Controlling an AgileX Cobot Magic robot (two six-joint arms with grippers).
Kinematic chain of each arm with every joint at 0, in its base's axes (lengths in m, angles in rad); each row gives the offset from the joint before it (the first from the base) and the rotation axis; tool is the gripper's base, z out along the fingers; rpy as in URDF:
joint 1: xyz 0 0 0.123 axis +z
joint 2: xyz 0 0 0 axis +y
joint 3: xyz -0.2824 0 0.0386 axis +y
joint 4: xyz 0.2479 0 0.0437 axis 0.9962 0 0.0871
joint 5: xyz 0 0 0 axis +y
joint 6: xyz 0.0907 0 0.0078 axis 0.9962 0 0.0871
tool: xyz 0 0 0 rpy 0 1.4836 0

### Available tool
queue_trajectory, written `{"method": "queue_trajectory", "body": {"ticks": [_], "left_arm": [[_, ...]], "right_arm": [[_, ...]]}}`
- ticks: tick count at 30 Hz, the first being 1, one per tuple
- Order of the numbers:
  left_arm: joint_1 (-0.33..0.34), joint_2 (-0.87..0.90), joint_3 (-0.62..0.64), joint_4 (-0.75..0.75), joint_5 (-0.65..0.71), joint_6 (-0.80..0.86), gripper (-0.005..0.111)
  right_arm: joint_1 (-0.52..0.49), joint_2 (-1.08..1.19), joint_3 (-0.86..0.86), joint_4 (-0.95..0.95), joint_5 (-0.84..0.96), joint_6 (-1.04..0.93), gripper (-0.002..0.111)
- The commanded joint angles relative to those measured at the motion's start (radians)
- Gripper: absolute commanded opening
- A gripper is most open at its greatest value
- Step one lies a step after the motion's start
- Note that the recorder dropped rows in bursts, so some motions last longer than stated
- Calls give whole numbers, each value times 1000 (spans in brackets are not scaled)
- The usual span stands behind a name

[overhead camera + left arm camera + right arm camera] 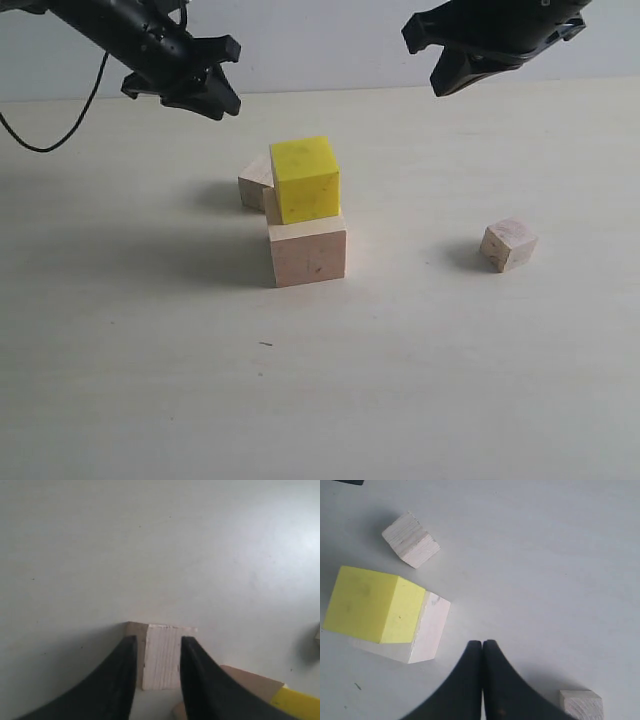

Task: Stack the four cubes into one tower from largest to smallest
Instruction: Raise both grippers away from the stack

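The tower (306,215) stands on the table (150,380) two levels high, yellow cube (305,180) on large cube (308,258); you have the rear small cube (254,180) and the right small cube (508,245) left to add, left fingers (117,680) spread, right fingers (467,680) pressed together.

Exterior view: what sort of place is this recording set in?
Probably a robot lab bench: a plain pale table, a blank wall behind, the left gripper and right gripper hanging over it, and a yellow cube stacked on a large cube.
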Motion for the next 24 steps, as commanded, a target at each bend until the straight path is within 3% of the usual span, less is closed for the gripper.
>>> {"method": "queue_trajectory", "body": {"ticks": [1, 4, 15, 24], "left_arm": [[-7, 48, -52, -49, 50, -12, 26], [-7, 76, -81, -93, 87, 28, 0], [-75, 138, -153, -94, 147, 68, 0], [-75, 183, -153, -56, 162, 38, 0]], "right_arm": [[1, 0, -1, -7, -1, 3, 0], [1, 0, -1, -7, -1, 3, 0], [1, 0, -1, -7, 5, 3, 0], [1, 0, -1, -7, 13, 0, 0]]}}
